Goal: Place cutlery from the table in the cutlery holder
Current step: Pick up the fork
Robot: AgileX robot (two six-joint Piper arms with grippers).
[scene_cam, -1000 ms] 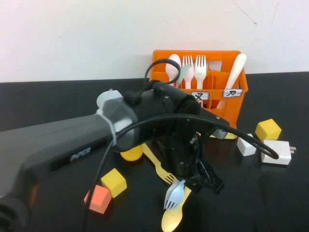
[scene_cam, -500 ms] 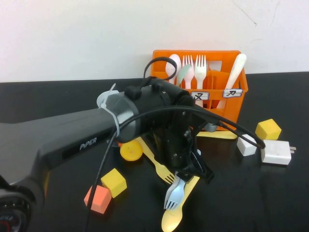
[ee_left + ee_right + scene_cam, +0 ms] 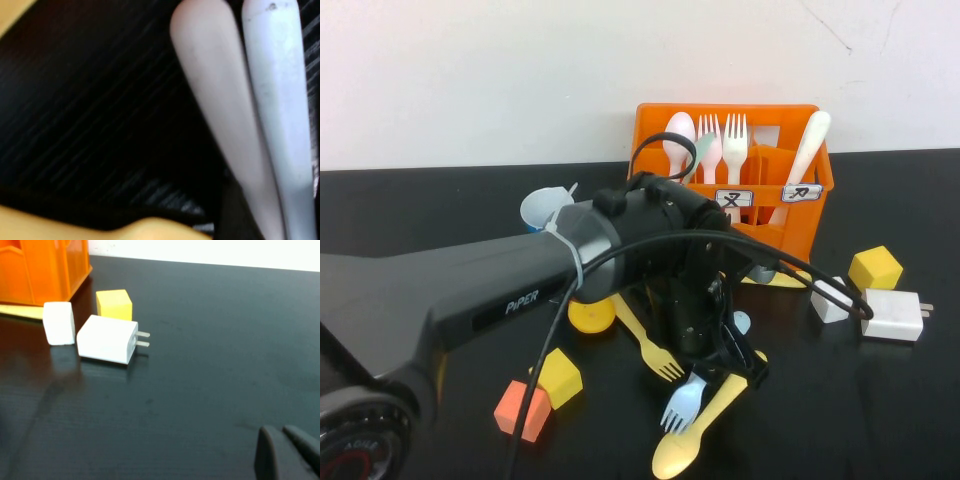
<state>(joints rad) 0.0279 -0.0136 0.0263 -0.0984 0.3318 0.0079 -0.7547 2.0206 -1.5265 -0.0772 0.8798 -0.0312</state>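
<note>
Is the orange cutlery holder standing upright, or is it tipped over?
Upright. The cutlery holder rests on its base at the table's far edge, with forks and a spoon standing up out of its open top.

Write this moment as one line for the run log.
left tool: low over blue fork, open | right tool: parked, shut | holder: some cutlery inside
</note>
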